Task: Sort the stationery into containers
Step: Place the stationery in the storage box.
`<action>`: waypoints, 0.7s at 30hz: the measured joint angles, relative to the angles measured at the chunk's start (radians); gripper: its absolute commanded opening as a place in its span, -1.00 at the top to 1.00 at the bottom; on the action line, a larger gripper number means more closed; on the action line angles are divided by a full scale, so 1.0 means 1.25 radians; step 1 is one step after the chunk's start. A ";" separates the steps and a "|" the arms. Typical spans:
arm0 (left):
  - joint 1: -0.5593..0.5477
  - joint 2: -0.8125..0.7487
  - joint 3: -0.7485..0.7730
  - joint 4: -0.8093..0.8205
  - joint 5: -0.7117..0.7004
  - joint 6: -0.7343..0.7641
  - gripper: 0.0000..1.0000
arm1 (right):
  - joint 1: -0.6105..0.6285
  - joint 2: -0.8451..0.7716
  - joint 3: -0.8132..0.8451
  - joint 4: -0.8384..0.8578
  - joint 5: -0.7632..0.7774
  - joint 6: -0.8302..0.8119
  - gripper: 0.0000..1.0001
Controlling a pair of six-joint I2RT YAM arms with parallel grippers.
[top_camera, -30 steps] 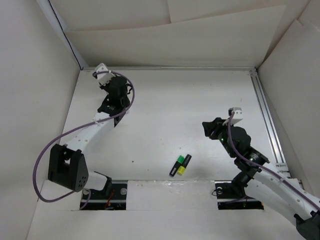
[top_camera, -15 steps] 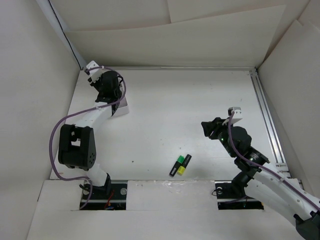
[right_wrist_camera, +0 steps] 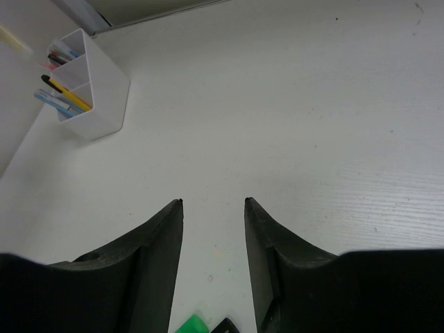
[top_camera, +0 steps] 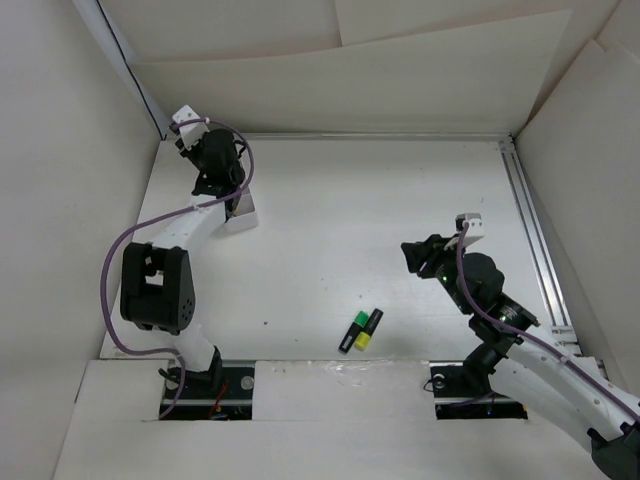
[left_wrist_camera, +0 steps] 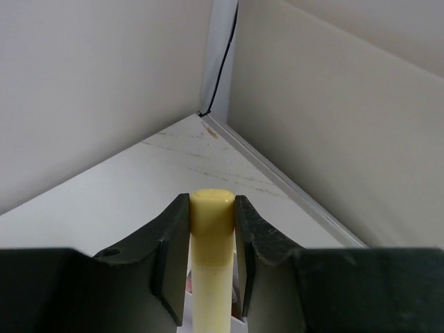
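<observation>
- A pale yellow pen (left_wrist_camera: 211,239) is pinched between the two fingers of the left gripper (left_wrist_camera: 211,202). Its rounded end pokes just past the tips, and its long axis runs down across the fingers.
- Seen from above, the white box (top_camera: 244,215) sits at the far-left of the table (top_camera: 350,210), at 5 o'clock from the left gripper and close under it.
- The left wrist view shows only a sliver of the box beneath the pen. I cannot tell whether the pen's lower end is over a compartment, and the drop probably depends on that.
- The box holds several thin pens, red, blue and yellow among them.
- Two highlighters (top_camera: 361,330) lie side by side near the near edge, long axes toward 1 o'clock and well apart from the box.
- The right gripper (right_wrist_camera: 214,202) is nearer them, its jaws spread and empty. The highlighters lie at 7 o'clock from it.
</observation>
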 measured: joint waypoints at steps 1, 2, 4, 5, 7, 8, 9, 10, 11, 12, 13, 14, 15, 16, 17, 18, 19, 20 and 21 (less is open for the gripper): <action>0.000 0.008 0.000 0.010 -0.005 0.012 1.00 | 0.000 0.000 0.000 0.000 0.000 -0.001 0.08; 0.000 0.016 0.000 0.018 -0.009 0.021 1.00 | 0.000 0.000 0.000 0.000 0.000 -0.002 0.08; 0.000 0.036 0.000 0.029 -0.016 0.038 1.00 | 0.000 0.000 0.000 0.000 -0.001 -0.003 0.08; 0.000 0.048 0.000 0.034 -0.020 0.045 1.00 | 0.000 0.000 0.000 0.000 -0.001 -0.004 0.08; 0.000 0.068 0.000 0.040 -0.025 0.056 1.00 | 0.000 -0.002 0.000 0.000 -0.002 -0.005 0.08; 0.000 0.077 0.000 0.042 -0.028 0.059 1.00 | 0.000 -0.003 -0.001 0.000 -0.002 -0.005 0.08; 0.000 0.085 -0.001 0.045 -0.030 0.062 1.00 | 0.000 -0.004 -0.001 0.000 -0.002 -0.005 0.08; 0.000 0.091 -0.003 0.048 -0.030 0.064 1.00 | 0.000 -0.006 -0.001 0.001 -0.002 -0.005 0.08; 0.000 0.095 -0.006 0.049 -0.032 0.064 1.00 | 0.000 -0.006 -0.001 0.002 -0.003 -0.005 0.08; 0.000 0.096 -0.010 0.054 -0.033 0.063 1.00 | 0.000 -0.007 -0.001 0.004 -0.004 -0.005 0.08; 0.000 0.098 -0.016 0.061 -0.034 0.063 1.00 | 0.000 -0.007 -0.001 0.006 -0.005 -0.006 0.08; 0.000 0.098 -0.022 0.066 -0.035 0.064 1.00 | 0.000 -0.008 -0.001 0.006 -0.006 -0.006 0.08; 0.000 0.099 -0.027 0.074 -0.037 0.064 1.00 | 0.000 -0.009 -0.001 0.007 -0.007 -0.007 0.08; 0.000 0.100 -0.031 0.082 -0.038 0.065 1.00 | 0.000 -0.012 -0.005 0.013 -0.008 -0.009 0.08; 0.000 0.102 -0.034 0.092 -0.039 0.067 1.00 | 0.000 -0.014 -0.008 0.018 -0.009 -0.009 0.08; 0.000 0.105 -0.037 0.103 -0.041 0.071 1.00 | 0.000 -0.016 -0.012 0.019 -0.011 -0.009 0.08; -0.002 0.110 -0.038 0.114 -0.042 0.074 1.00 | 0.000 -0.017 -0.014 0.019 -0.012 -0.009 0.08; -0.002 0.115 -0.039 0.125 -0.042 0.079 1.00 | 0.000 -0.016 -0.015 0.019 -0.013 -0.010 0.08; -0.002 0.122 -0.039 0.134 -0.044 0.085 1.00 | 0.000 -0.016 -0.015 0.019 -0.014 -0.011 0.08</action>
